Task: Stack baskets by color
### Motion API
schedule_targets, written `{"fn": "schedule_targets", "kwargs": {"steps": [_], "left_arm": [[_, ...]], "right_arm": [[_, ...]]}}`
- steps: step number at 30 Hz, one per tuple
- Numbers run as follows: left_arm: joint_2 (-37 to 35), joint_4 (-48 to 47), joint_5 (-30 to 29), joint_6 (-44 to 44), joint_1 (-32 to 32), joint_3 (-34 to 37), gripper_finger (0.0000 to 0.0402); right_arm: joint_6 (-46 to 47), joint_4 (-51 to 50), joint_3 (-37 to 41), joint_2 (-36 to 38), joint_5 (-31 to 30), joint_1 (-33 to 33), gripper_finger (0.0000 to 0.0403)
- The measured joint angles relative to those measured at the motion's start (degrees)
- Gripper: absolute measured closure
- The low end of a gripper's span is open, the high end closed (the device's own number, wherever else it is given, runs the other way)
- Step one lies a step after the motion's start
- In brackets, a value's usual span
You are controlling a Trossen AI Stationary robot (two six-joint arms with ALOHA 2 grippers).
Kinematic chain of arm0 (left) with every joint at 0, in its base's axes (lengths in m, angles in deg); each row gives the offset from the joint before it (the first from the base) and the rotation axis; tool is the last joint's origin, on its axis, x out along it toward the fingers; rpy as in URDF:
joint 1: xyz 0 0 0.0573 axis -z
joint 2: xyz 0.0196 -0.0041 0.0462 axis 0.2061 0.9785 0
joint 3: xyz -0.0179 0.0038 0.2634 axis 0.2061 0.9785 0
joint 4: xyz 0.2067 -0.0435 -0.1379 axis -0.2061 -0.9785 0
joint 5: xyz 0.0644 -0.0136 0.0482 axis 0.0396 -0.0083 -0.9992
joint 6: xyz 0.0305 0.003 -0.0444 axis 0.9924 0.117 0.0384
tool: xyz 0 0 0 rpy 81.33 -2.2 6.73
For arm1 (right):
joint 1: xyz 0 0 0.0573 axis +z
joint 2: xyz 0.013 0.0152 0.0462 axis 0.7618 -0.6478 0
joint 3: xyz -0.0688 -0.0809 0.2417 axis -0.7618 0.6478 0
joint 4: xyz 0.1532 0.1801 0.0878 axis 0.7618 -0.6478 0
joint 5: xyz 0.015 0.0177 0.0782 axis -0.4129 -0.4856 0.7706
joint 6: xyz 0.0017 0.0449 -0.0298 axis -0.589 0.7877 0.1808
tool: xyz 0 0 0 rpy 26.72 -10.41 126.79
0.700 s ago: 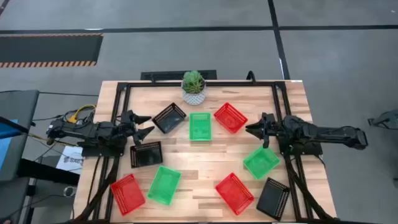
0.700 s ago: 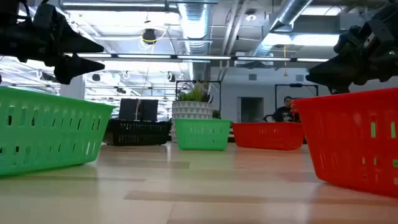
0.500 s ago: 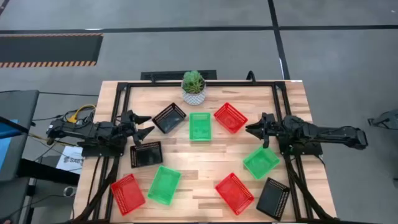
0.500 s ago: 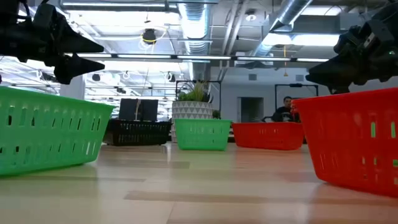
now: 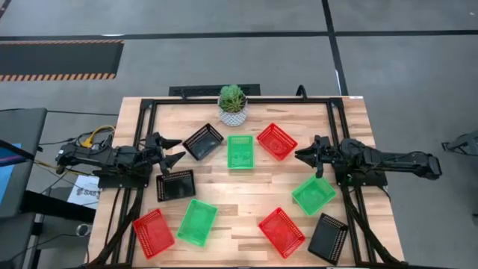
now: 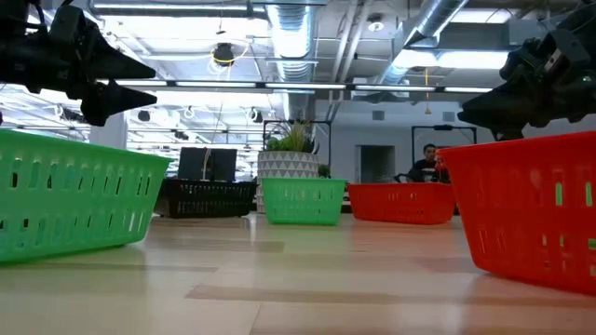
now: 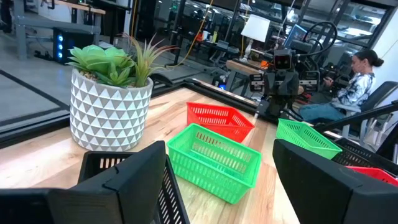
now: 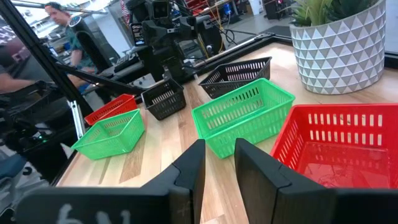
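Note:
Three red, three green and three black mesh baskets rest singly on their bottoms on the wooden table. A black basket (image 5: 203, 141), a green one (image 5: 240, 152) and a red one (image 5: 277, 141) form a far row. Black (image 5: 175, 185), green (image 5: 198, 222) and red (image 5: 153, 233) baskets lie near left. Green (image 5: 314, 194), red (image 5: 281, 232) and black (image 5: 328, 237) baskets lie near right. My left gripper (image 5: 179, 149) hovers wide open beside the far black basket. My right gripper (image 5: 301, 157) hovers with a narrow gap (image 8: 219, 162), right of the far red basket.
A green plant in a white patterned pot (image 5: 232, 104) stands at the table's far edge, behind the green basket. A black frame (image 5: 142, 127) runs along the table's sides. People sit in the room beyond (image 6: 429, 160).

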Motion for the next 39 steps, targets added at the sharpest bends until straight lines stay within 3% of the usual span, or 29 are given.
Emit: {"fn": "schedule_targets", "kwargs": {"steps": [39], "left_arm": [[0.0,0.0,0.0,-1.6,0.0,0.0,0.0116]], "right_arm": [[0.0,0.0,0.0,0.0,0.0,0.0,0.0294]]}}
